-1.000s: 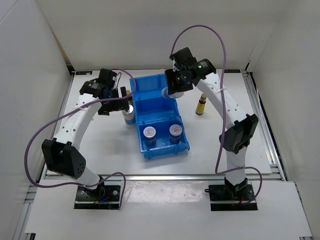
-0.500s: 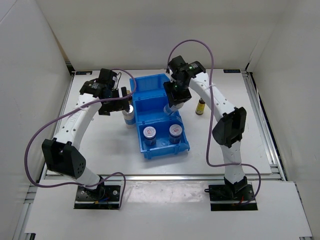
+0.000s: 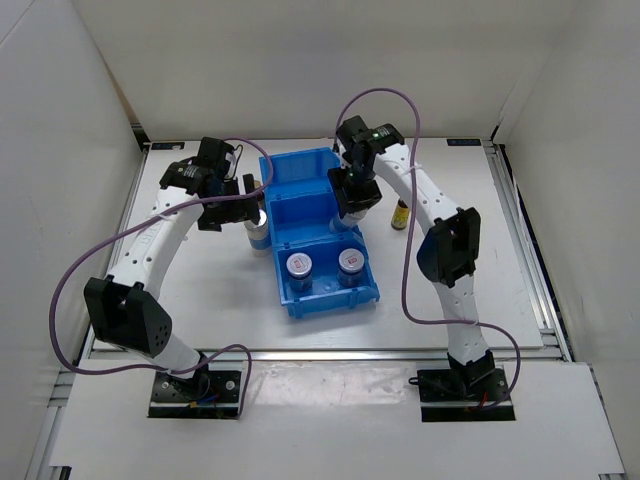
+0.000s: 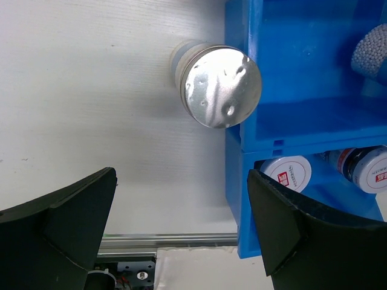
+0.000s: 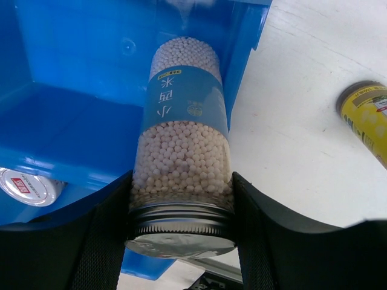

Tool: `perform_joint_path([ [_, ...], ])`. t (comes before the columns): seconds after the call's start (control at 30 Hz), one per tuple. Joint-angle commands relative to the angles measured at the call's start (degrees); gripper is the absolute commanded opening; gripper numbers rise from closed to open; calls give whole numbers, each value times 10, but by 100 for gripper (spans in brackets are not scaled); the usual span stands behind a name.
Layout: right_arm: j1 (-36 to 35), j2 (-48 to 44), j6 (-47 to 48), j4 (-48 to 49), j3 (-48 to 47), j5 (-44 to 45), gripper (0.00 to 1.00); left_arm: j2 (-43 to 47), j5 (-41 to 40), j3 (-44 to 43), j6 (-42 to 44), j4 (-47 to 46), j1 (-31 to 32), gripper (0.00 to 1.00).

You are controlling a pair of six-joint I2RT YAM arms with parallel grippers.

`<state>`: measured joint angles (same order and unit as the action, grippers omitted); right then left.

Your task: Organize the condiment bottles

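Observation:
My right gripper (image 5: pixel 181 225) is shut on a tall cylinder of white beads with a blue label (image 5: pixel 184 139), gripped just under its silver lid. The cylinder's base reaches down into the middle compartment of the blue bin (image 5: pixel 66 121). A second silver-lidded cylinder (image 4: pixel 221 86) stands on the table against the bin's left wall, ahead of my open left gripper (image 4: pixel 181 241), whose fingers (image 4: pixel 60 232) hold nothing. Two squat silver-lidded jars (image 3: pixel 300 266) (image 3: pixel 350 262) sit in the bin's near compartment. A dark-brown bottle (image 3: pixel 400 213) stands on the table right of the bin.
The blue three-compartment bin (image 3: pixel 285 165) stands mid-table between the two arms. White walls enclose the table on three sides, with metal rails (image 3: pixel 530 260) along its edges. In the right wrist view the brown bottle (image 5: pixel 366 115) shows a yellow label.
My right arm has carried the bead cylinder from over the bin's far end toward the near side and down into the middle compartment. The left arm has not moved.

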<state>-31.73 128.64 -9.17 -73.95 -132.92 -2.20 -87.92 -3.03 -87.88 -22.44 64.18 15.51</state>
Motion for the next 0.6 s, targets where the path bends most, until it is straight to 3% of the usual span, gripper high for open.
perform_joint_path([
  [0.0,0,-17,3,20,-39,5,20,2,13,-8,6,-9,-1,100],
  [0.2,0,-7,39,30,-45,28,36,2,13,-8,6,-9,-1,100],
  [0.57,0,15,57,25,-56,62,44,-9,23,-8,6,-9,-1,100],
])
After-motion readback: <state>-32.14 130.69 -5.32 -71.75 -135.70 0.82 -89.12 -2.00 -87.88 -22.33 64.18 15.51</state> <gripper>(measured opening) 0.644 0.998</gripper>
